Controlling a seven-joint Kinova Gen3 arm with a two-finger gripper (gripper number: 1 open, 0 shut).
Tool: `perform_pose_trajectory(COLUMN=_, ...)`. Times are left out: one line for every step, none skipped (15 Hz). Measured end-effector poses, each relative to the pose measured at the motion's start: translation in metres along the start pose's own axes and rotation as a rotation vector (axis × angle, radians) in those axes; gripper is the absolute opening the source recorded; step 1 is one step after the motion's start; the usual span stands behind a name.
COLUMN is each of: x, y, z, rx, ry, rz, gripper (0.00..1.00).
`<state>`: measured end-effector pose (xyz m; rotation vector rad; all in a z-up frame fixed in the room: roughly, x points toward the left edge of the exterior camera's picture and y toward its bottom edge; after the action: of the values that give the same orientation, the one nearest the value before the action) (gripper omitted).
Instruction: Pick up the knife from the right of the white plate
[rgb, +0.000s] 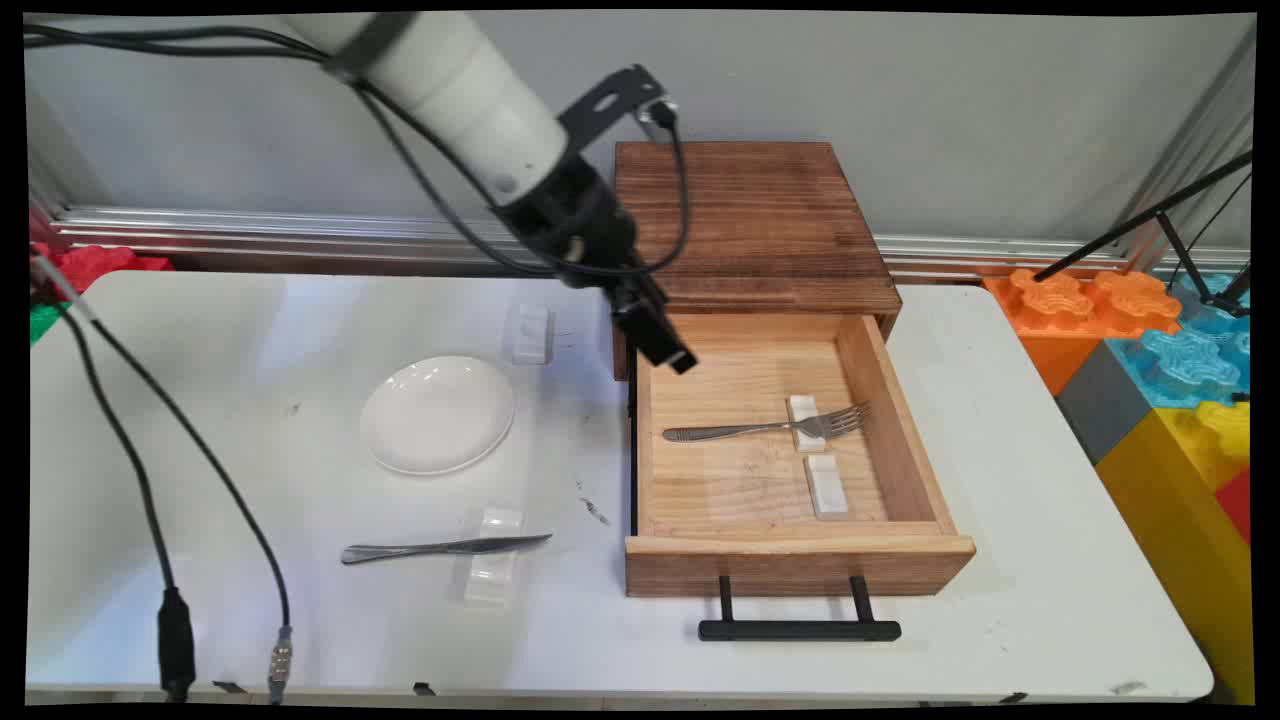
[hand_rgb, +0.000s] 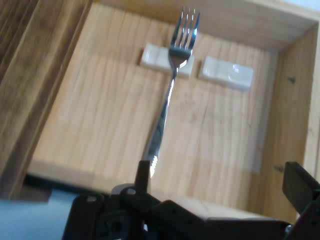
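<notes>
Surroundings: white bench (rgb: 1000, 520) carries a dark wooden cabinet (rgb: 755, 220) at the back, its light wooden drawer (rgb: 905, 420) pulled out toward the near edge, black bar handle (rgb: 798, 629) in front. To the left on the bench: white plate (rgb: 438, 413), a knife (rgb: 440, 548) lying across a clear rest (rgb: 492, 570), and another clear rest (rgb: 531, 333) further back, near the cabinet. Coloured foam blocks (rgb: 1160, 370) stand off the bench's right end. Black cables (rgb: 170, 440) hang over the left side

Obstruction: the drawer's left wall and the cabinet front sit just beside the claw (rgb: 668, 350); nothing lies over the fork (rgb: 765, 428)

Writing: none readable on any item

Claw: over the drawer's rear left corner, above the drawer floor, holding nothing. In the hand view the two fingers (hand_rgb: 300, 187) stand apart, with the claw (hand_rgb: 220, 187) empty

Fork: inside the drawer, handle pointing toward the claw, neck resting on a white rest (rgb: 806, 423), tines toward the right wall. A second white rest (rgb: 827, 487) lies just beside the first, nearer the drawer front. Fork handle tip is near the claw but apart from it
</notes>
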<state>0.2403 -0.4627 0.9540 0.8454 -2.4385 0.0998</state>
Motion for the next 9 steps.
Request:
perform_pose_trajectory(x=-0.008, y=0.002, z=-0.01, rx=0.001, ry=-0.015, rz=-0.012, gripper=1.0)
perform_pose_trajectory(x=-0.016, y=0.003, z=-0.019, rx=0.001, ry=-0.029, rz=-0.024, gripper=1.0)
perform_pose_trajectory(x=-0.023, y=0.004, z=-0.026, rx=0.001, ry=-0.039, rz=-0.032, gripper=1.0)
perform_pose_trajectory(x=-0.028, y=0.005, z=-0.03, rx=0.001, ry=-0.045, rz=-0.038, gripper=1.0)
perform_pose_trajectory(x=-0.037, y=0.005, z=-0.039, rx=0.002, ry=-0.057, rz=-0.048, gripper=1.0)
perform_pose_trajectory(x=-0.043, y=0.006, z=-0.044, rx=0.003, ry=-0.062, rz=-0.053, gripper=1.0)
perform_pose_trajectory(x=-0.051, y=0.006, z=-0.05, rx=0.004, ry=-0.069, rz=-0.06, gripper=1.0)
perform_pose_trajectory(x=-0.062, y=0.006, z=-0.059, rx=0.005, ry=-0.077, rz=-0.066, gripper=1.0)
perform_pose_trajectory(x=-0.072, y=0.006, z=-0.066, rx=0.004, ry=-0.085, rz=-0.073, gripper=1.0)
